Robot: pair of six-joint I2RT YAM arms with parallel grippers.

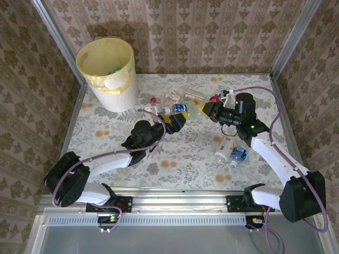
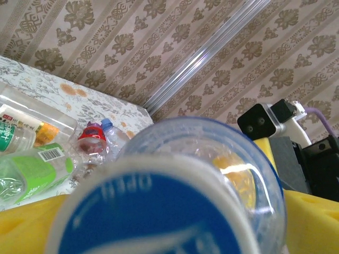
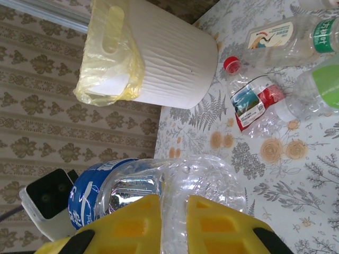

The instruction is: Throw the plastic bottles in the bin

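Note:
A clear plastic bottle with a blue label (image 1: pixel 181 109) hangs above the middle of the table between both grippers. My right gripper (image 1: pixel 204 110) is shut on its crumpled body (image 3: pixel 212 180), its yellow fingers (image 3: pixel 132 222) pinching the plastic. My left gripper (image 1: pixel 176 119) stands open around the other end, where the blue and white end (image 2: pixel 159 211) sits between the yellow fingers (image 2: pixel 312 222). The pale-yellow bin (image 1: pixel 106 71) with its liner stands at the far left corner and shows again in the right wrist view (image 3: pixel 175 58). Other bottles (image 1: pixel 185 97) lie along the back.
Two crushed bottles (image 1: pixel 231 151) lie right of centre beside the right arm. A red-labelled bottle (image 3: pixel 254 100) and a green-labelled one (image 3: pixel 324 84) lie near the bin's foot. Metal posts and patterned walls close the table on three sides.

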